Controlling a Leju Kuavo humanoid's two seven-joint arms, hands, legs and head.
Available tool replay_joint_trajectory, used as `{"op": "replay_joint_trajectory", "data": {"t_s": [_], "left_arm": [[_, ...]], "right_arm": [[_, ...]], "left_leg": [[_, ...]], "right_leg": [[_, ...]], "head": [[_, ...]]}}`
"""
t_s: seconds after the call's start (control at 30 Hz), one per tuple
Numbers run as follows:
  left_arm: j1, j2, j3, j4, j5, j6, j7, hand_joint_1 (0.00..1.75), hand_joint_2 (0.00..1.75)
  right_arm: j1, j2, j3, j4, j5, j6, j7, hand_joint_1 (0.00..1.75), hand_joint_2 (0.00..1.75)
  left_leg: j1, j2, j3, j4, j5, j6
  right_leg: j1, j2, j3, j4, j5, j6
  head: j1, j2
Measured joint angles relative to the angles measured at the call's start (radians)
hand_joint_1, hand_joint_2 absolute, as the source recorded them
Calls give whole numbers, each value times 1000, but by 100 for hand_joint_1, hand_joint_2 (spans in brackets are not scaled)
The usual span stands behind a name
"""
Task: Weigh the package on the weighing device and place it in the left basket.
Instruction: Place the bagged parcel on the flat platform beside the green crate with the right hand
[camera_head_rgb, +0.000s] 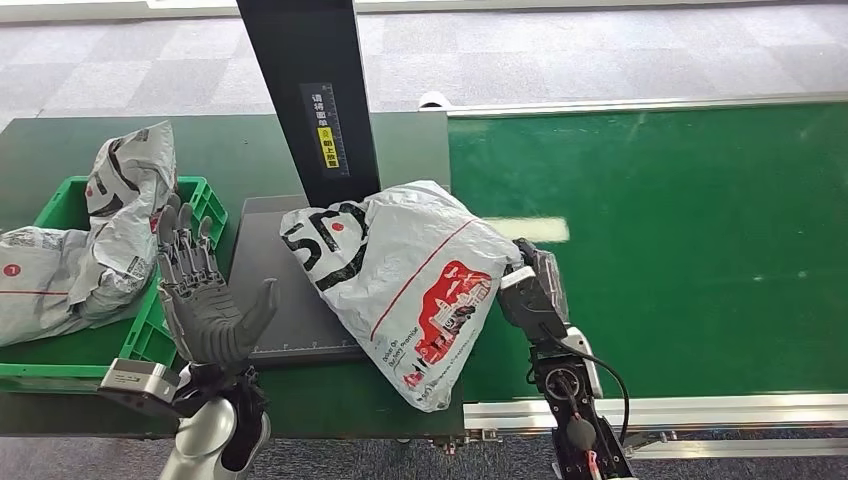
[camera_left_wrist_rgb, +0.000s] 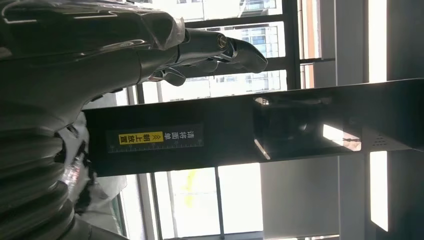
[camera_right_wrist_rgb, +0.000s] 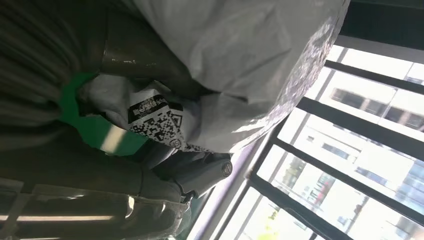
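We see our right hand (camera_right_wrist_rgb: 165, 165) gripping the grey package (camera_right_wrist_rgb: 240, 65), its QR label (camera_right_wrist_rgb: 157, 120) by our fingers (camera_right_wrist_rgb: 200, 172), window bars (camera_right_wrist_rgb: 350, 135) behind.

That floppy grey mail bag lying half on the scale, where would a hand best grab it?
Probably at the bunched right edge of the package, where the right hand already grips it. The bag is soft and crumpled, so a gathered fold gives purchase. The open left hand could support its free left side over the scale platform.

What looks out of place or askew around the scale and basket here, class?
The package lies askew, overhanging the weighing plate onto the green belt. The right hand grips its edge. Bags overflow the green basket.
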Motion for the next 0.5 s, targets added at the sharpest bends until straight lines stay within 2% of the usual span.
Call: {"op": "replay_joint_trajectory", "data": {"t_s": [0.03, 0.17, 0.37, 0.5], "left_arm": [[-4, 0, 2, 5, 0, -2, 1, 0, 175], [-18, 1, 3, 26, 0, -12, 10, 0, 175], [-32, 1, 3, 55, -6, -20, 15, 0, 175], [-41, 1, 3, 71, -9, -36, 21, 0, 175]], "right_arm": [[-21, 1, -2, 62, -1, -1, 8, 0, 175], [-81, 1, -15, 256, 0, 0, 41, 0, 0], [-118, -7, -44, 408, -13, 47, 51, 0, 0], [-121, -9, -84, 439, -96, 190, -16, 0, 0]], "left_leg": [[0, 0, 0, 0, 0, 0], [0, 0, 0, 0, 0, 0], [0, 0, -1, 0, 0, 0], [0, 0, -1, 0, 0, 0]], "right_leg": [[0, 0, 0, 0, 0, 0], [0, 0, 0, 0, 0, 0], [0, 0, -1, 0, 0, 0], [0, 0, -2, 0, 0, 0]], "head": [[0, 0], [0, 0], [0, 0], [0, 0]]}}
